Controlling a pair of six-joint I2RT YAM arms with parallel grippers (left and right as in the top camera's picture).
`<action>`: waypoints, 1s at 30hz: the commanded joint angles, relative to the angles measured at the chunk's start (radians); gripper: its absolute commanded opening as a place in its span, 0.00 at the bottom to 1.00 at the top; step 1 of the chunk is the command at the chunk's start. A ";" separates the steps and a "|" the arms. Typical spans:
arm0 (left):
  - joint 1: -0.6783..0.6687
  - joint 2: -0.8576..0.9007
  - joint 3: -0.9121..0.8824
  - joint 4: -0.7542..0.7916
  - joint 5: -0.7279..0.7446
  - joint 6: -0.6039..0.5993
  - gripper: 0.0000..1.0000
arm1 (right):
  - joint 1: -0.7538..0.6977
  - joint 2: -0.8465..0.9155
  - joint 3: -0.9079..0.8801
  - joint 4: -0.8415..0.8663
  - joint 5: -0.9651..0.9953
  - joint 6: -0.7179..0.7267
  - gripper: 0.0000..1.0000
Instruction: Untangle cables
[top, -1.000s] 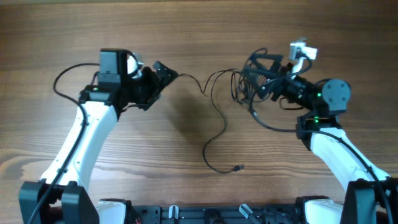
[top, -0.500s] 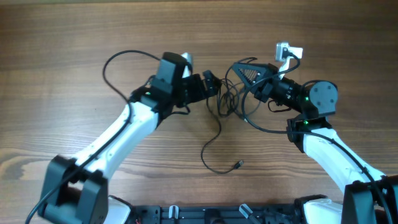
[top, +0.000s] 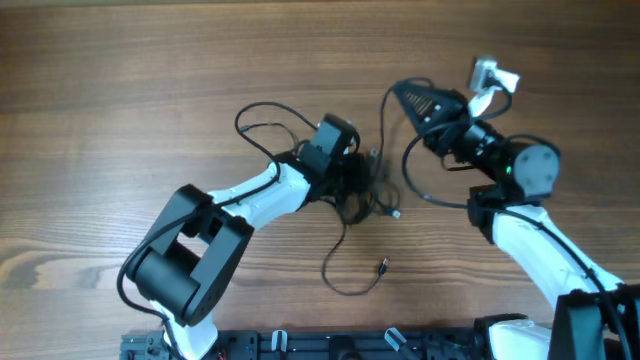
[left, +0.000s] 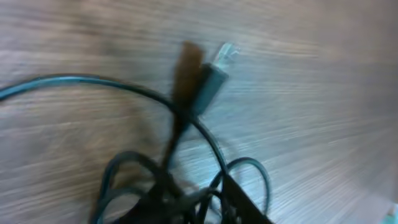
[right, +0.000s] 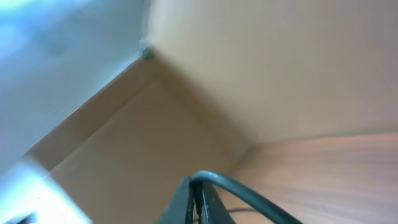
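The cables (top: 372, 198) are thin black cords bunched in a knot at the table's middle. One strand trails down to a small plug (top: 383, 266). My left gripper (top: 352, 180) is pushed into the knot. In the blurred left wrist view its jaws (left: 199, 208) are closed round a bunch of cords (left: 134, 171), and a plug end (left: 214, 71) lies just beyond. My right gripper (top: 398, 92) is raised at the upper right, shut on one cord (right: 249, 190) that bends over its tips (right: 198, 184) and runs down towards the knot.
A thicker black wire (top: 262, 115) belonging to the left arm loops out to the knot's upper left. The right arm's white camera mount (top: 492, 78) juts out at the far right. Bare wooden table (top: 120, 120) surrounds the cords.
The left arm has swung right and down into the knot and its jaws have closed. The right gripper has shut on a cord and drawn back up and to the right.
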 joint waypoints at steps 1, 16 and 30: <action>0.039 0.015 0.002 -0.119 -0.124 0.045 0.25 | -0.108 -0.003 0.159 -0.265 0.108 -0.241 0.05; 0.410 0.015 0.002 -0.563 -0.354 0.045 0.40 | -0.615 0.000 0.699 -1.259 0.525 -0.655 0.04; 0.452 0.015 0.002 -0.537 -0.334 -0.101 0.27 | -0.661 0.077 0.699 -1.719 0.600 -0.671 1.00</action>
